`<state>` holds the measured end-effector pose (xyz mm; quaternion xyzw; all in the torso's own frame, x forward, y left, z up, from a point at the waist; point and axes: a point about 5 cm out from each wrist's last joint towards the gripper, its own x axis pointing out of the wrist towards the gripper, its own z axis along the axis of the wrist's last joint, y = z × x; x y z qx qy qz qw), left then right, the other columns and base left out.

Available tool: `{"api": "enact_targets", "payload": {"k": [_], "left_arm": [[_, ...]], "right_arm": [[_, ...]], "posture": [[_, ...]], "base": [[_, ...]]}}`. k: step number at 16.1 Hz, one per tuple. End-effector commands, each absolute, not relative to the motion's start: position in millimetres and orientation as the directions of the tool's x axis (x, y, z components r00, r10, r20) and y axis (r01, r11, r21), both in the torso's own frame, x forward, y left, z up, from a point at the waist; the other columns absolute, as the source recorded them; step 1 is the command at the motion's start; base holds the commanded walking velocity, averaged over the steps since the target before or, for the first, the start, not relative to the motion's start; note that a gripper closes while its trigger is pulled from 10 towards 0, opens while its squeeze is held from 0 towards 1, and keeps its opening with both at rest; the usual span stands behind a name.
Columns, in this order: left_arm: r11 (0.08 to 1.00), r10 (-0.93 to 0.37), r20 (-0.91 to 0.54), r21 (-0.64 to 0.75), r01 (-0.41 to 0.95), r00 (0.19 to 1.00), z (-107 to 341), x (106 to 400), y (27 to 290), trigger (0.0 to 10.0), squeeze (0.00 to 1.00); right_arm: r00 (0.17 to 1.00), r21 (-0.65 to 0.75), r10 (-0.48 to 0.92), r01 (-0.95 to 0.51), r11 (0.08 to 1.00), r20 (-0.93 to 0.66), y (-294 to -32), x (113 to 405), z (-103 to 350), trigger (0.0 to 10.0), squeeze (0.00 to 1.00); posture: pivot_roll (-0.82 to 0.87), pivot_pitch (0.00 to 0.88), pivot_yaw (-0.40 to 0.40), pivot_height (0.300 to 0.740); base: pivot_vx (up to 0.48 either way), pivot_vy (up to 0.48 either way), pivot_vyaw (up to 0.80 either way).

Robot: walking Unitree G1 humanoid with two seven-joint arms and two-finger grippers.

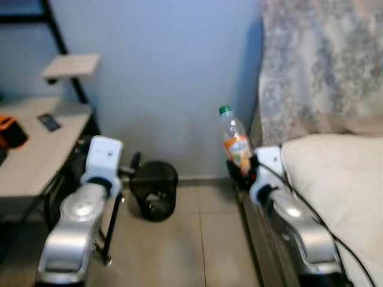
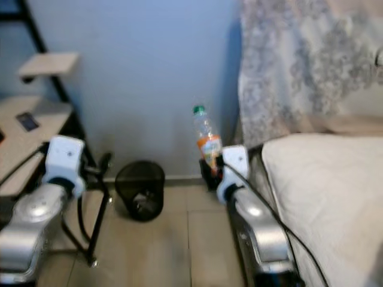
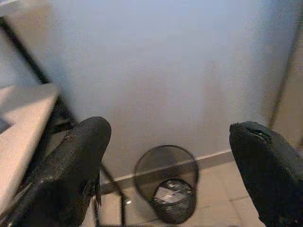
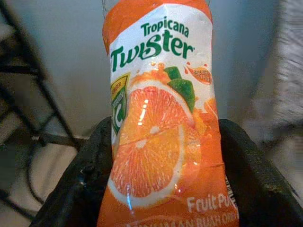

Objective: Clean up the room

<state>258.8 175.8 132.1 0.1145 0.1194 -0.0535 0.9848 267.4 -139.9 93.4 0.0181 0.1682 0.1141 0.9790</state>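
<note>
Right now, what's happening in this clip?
The robot stands in a room corner between a desk and a bed. Its right gripper is shut on a bottle with an orange label and green cap, held upright beside the bed. A black mesh bin sits on the floor by the wall, with some trash already inside. The left gripper is open, empty and pointed toward the bin.

Two silver arms w/ white boxy wrist blocks, black cable along the right arm; left pincer [image 3: 165, 170] & right pincer [image 4: 161, 165] have thick, matte-black, rough-textured fingers.
</note>
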Motion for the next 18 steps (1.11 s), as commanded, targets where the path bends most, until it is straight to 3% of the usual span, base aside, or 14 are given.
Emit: {"api": "enact_targets", "payload": {"k": [1,9,14,18], "left_arm": [[0.967,-0.053,-0.233,0.23,0.108,0.971,137.4,259.6,183.4,10.0,0.0],[0.967,-0.061,-0.249,0.224,0.119,0.967,133.9,256.1,181.1,10.0,0.0],[0.966,-0.064,-0.254,0.225,0.124,0.965,133.0,255.8,181.0,10.0,0.0],[0.965,-0.072,-0.261,0.227,0.134,0.963,131.9,254.0,179.5,10.0,0.0]], "right_arm": [[0.921,0.075,0.239,-0.228,0.971,-0.307,-135.6,269.5,97.6,10.0,0.0],[0.915,0.036,0.259,-0.261,0.965,-0.309,-136.2,269.2,98.8,10.0,0.0],[0.893,0.02,0.313,-0.325,0.946,-0.322,-129.0,266.1,97.3,10.0,0.0],[0.877,0.011,0.332,-0.35,0.937,-0.347,-131.1,264.0,92.6,10.0,0.0]], "posture": [[-0.06,0.0,0.022,0.74],[-0.07,0.0,0.034,0.74],[-0.07,0.0,0.039,0.74],[-0.07,0.0,0.04,0.74]], "base": [[0.349,0.0,0.0],[0.34,0.0,0.0],[0.326,0.0,0.8],[0.317,0.0,0.0]]}}
